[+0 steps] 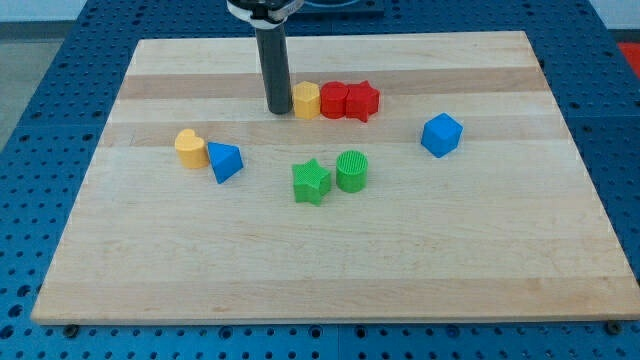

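Note:
My tip (278, 109) rests on the wooden board (330, 270) in the upper middle of the view. It stands right against the left side of a yellow hexagonal block (306, 100). That block heads a tight row running toward the view's right: a red block (333, 100), then a red star (362, 101). Lower left lie a yellow heart-shaped block (190, 148) and a blue triangular block (225, 161), touching each other. Below the row sit a green star (311, 182) and a green cylinder (352, 171). A blue cube-like block (441, 135) lies alone at the right.
The board lies on a blue perforated table (40, 80) that shows on all sides. The dark rod rises from my tip to the arm's mount (262, 8) at the view's top edge.

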You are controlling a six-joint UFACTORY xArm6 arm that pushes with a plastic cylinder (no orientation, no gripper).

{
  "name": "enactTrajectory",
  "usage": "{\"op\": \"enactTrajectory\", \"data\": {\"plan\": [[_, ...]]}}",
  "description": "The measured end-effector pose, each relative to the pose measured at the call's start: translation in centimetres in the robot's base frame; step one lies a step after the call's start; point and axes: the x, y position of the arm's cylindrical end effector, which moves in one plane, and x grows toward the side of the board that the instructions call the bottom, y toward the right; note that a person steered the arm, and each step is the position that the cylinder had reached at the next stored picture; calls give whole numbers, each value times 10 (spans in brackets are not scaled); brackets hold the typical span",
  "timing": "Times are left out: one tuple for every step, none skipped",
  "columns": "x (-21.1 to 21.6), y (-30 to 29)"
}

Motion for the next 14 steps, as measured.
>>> {"op": "enactTrajectory", "data": {"plan": [[18,8],[40,29],[58,66],[77,93],[96,120],[97,160],[97,190],[94,191],[87,191],[76,191],[71,194],[74,219],[74,244],[74,247]]}}
